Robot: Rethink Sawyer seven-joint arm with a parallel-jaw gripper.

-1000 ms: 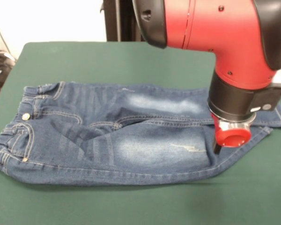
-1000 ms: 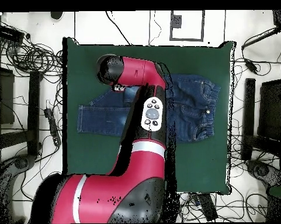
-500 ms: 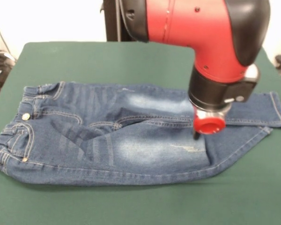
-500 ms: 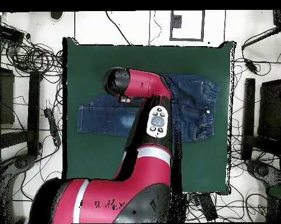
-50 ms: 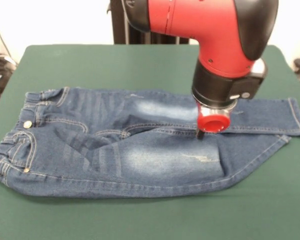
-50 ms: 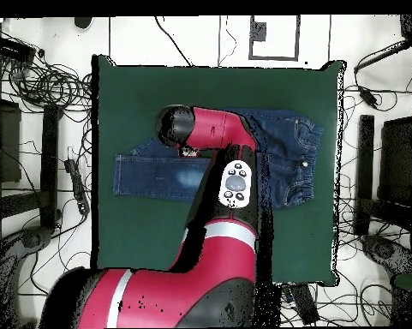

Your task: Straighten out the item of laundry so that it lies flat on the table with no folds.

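Garment: small blue denim jeans [image 5: 140, 145] on dark green cloth surface [image 5: 115, 65], legs overlapping.
Gripper [image 5: 201, 134]: above the leg seam; fingers' state cannot be told.
Technique: pinch the top layer only, draw legs apart.

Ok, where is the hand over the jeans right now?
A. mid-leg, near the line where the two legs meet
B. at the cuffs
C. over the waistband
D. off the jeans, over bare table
A: in the front view the hand hangs over the jeans mid-leg, where the two legs meet.
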